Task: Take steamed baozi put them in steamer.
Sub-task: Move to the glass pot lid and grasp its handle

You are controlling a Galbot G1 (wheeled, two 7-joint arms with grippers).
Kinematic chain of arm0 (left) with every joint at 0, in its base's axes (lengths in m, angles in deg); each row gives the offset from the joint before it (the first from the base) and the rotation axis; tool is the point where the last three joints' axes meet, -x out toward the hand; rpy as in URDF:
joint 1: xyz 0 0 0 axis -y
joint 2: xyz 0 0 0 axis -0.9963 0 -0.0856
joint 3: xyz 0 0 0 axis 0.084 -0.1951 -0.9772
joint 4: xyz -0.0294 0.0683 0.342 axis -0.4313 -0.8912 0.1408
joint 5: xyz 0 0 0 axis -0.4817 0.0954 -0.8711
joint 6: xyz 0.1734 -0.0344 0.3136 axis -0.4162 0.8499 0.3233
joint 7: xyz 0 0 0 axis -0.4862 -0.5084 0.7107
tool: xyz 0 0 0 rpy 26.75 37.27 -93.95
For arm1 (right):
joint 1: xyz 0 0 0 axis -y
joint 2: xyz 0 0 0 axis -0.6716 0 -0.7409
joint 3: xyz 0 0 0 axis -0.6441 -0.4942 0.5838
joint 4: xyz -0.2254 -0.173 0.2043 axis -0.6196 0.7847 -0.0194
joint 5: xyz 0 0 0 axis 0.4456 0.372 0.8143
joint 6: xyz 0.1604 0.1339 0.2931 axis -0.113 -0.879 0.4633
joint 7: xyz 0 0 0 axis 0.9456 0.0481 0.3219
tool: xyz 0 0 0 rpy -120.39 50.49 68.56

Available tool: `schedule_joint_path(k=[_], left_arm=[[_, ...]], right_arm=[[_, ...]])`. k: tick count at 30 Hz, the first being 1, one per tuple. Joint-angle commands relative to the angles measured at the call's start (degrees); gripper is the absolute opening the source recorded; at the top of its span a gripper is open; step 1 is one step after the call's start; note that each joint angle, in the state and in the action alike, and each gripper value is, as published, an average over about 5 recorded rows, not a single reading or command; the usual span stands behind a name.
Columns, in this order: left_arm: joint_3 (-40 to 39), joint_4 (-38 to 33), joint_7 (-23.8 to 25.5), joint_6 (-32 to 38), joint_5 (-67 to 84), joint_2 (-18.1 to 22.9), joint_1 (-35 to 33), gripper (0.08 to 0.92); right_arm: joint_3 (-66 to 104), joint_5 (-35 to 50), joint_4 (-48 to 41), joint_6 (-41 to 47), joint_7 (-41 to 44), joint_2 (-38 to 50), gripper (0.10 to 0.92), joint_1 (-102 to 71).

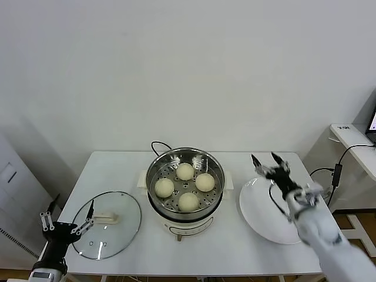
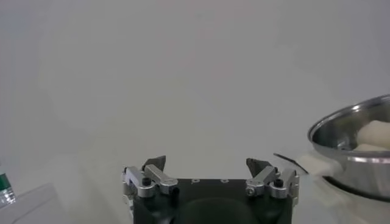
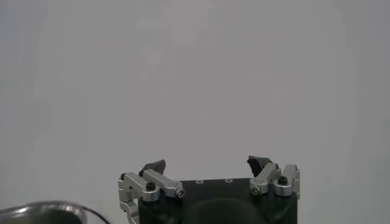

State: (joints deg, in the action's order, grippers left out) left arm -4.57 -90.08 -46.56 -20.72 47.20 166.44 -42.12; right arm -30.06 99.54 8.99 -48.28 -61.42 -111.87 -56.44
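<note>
Several cream-white steamed baozi [image 1: 185, 171] lie on the perforated tray inside the shiny steel steamer [image 1: 154, 170] at the middle of the table. My right gripper [image 1: 264, 157] is open and empty, raised over the far edge of the white plate [image 1: 258, 211] to the steamer's right. My left gripper [image 1: 67, 220] stands open and empty at the near left corner, beside the glass lid. The left wrist view shows its gripper [image 2: 207, 163] with the steamer [image 2: 350, 159] and a baozi [image 2: 375, 135] off to one side. In the right wrist view the gripper [image 3: 207, 163] faces the bare wall.
A round glass lid [image 1: 111, 226] lies flat on the table left of the steamer. The steamer's black cord [image 1: 157, 144] loops behind it. A second white table [image 1: 355, 144] with cables stands at the far right. The steamer's rim [image 3: 42, 213] barely shows in the right wrist view.
</note>
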Motion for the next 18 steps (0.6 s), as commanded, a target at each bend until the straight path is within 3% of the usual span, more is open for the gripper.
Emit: schedule_joint_path(k=[1, 5, 11, 18], left_arm=[[0.47, 4.56, 1.26, 9.51, -6.33, -0.63, -0.69, 0.823], [2.0, 9.3, -0.99, 17.55, -15.58, -2.93, -0.34, 0.823], [3.9, 19.15, -9.2, 28.39, -38.52, -7.77, 1.34, 0.823], [2.27, 29.41, -19.76, 32.55, -60.8, -8.62, 5.22, 0.823]], right_arm=[[23.94, -8.89, 15.06, -2.04, 3.5, -16.05, 0.823, -34.72], [24.35, -10.8, 16.85, -0.95, 3.22, -18.23, 0.823, -35.66], [24.74, -14.11, 18.46, 2.34, 2.93, -20.01, 0.823, -34.72], [24.46, -14.41, 19.95, 3.63, 2.25, -20.88, 0.823, -34.87]])
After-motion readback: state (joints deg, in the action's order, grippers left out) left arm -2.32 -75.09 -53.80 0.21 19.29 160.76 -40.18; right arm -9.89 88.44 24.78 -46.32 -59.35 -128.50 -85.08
